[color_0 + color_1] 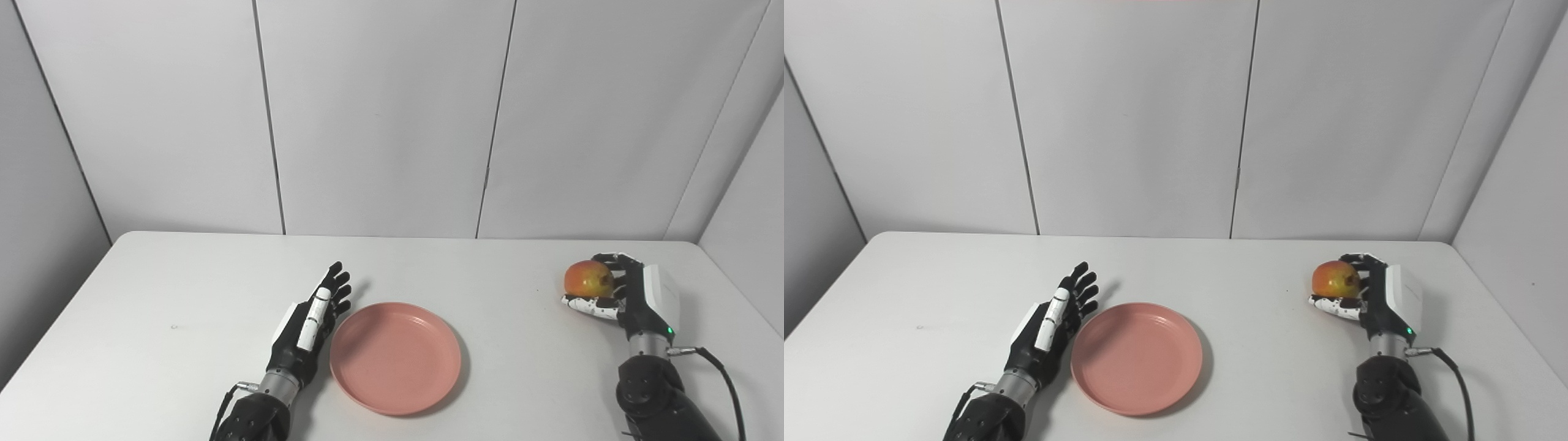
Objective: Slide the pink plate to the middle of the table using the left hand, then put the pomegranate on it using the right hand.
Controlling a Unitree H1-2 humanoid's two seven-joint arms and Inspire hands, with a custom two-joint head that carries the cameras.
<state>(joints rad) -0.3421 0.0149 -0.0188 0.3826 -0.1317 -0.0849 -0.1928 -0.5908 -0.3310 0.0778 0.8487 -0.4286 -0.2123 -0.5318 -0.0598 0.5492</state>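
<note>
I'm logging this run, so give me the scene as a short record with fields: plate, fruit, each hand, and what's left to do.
plate: pink plate, empty, flat on the table, near the middle toward the front edge
pomegranate: at the table's right side, gripped by the right hand
left hand: open, fingers straight, beside the plate's left rim; contact cannot be told
right hand: shut on the pomegranate, well right of the plate
remaining: pomegranate not yet on the plate
</note>
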